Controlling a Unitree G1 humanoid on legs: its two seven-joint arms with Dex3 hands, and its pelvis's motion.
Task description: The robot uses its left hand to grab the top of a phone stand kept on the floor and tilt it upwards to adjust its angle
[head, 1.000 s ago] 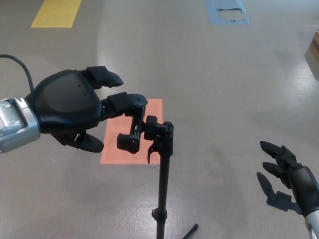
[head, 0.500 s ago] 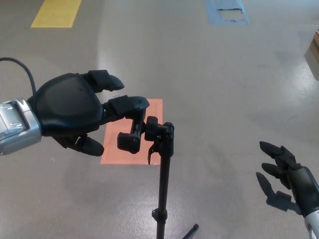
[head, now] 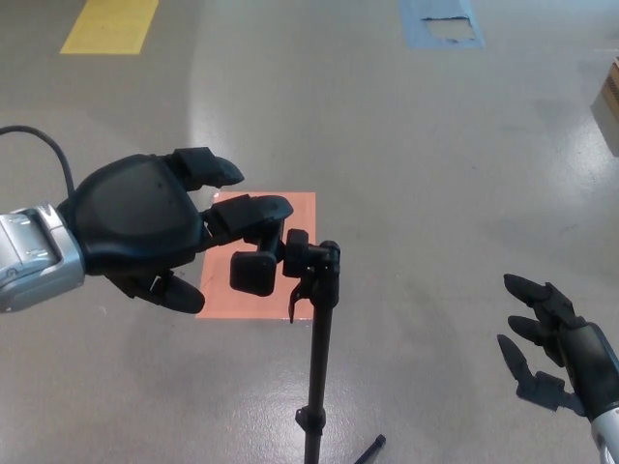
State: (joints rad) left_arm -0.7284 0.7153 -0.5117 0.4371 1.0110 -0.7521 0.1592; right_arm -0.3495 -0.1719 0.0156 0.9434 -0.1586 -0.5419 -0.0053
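Note:
A black phone stand stands on the grey floor, its thin pole (head: 318, 367) rising toward me. At its top sits the black clamp head (head: 259, 266), joined to a knuckle (head: 311, 259). My left hand (head: 145, 227) comes in from the left, with its fingers (head: 250, 211) spread over the top of the clamp head and the thumb below left. The fingers lie against the clamp but do not close round it. My right hand (head: 553, 343) hangs at the lower right with its fingers apart, holding nothing, far from the stand.
An orange rectangle (head: 257, 290) is marked on the floor behind the stand. A yellow patch (head: 108, 24) lies far left, a blue one (head: 440, 21) far right. One tripod leg (head: 370, 449) shows at the bottom. A wooden edge (head: 609, 101) juts in at the right.
The clamp head has turned upward, so its face now looks more toward me. My left hand has shifted slightly right and down. The right hand has stayed still.

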